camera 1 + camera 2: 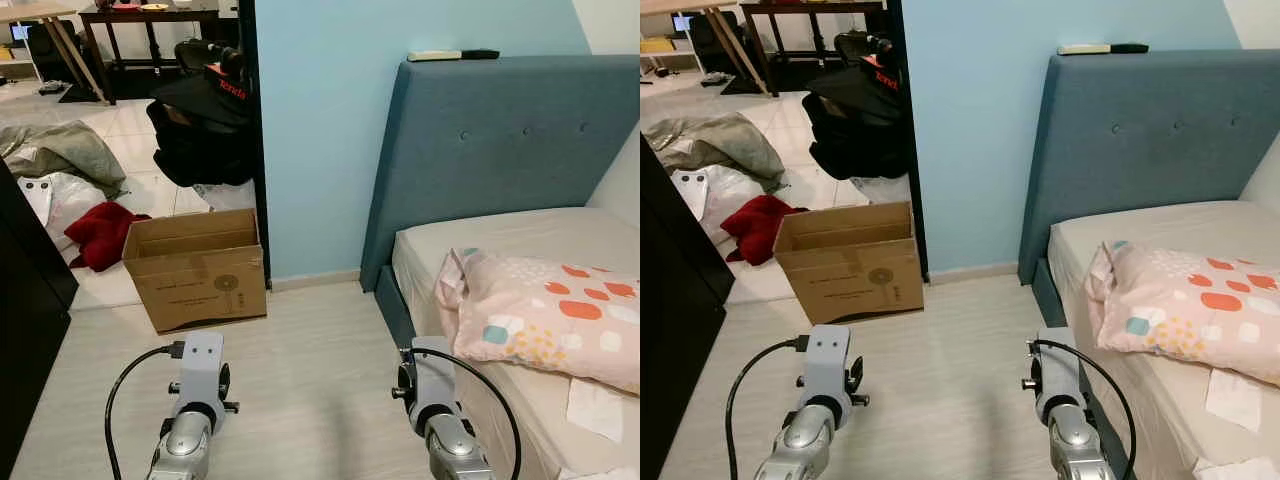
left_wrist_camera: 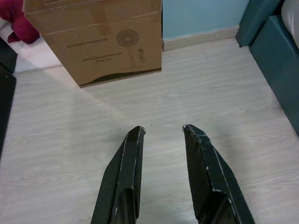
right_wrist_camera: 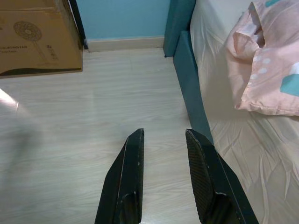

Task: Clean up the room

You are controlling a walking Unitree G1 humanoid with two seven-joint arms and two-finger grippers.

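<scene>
An open cardboard box (image 1: 198, 264) stands on the pale wood floor by the doorway. A pink pillow (image 1: 545, 315) with coloured spots lies on the bed (image 1: 500, 240), with white paper (image 1: 594, 408) near its front edge. A red cloth (image 1: 100, 233) and grey bedding (image 1: 62, 152) lie on the tiled floor beyond the doorway. My left gripper (image 2: 163, 129) hangs open over bare floor, short of the box. My right gripper (image 3: 164, 132) is open too, above the floor beside the bed frame (image 3: 189, 84). Neither holds anything.
A blue wall (image 1: 320, 120) separates the doorway from the teal headboard (image 1: 500, 140), which carries a brush (image 1: 452, 55) on top. A black bag (image 1: 205, 125) sits in the doorway. Dark furniture (image 1: 25, 300) stands at my left. A white bag (image 1: 55, 200) lies near the red cloth.
</scene>
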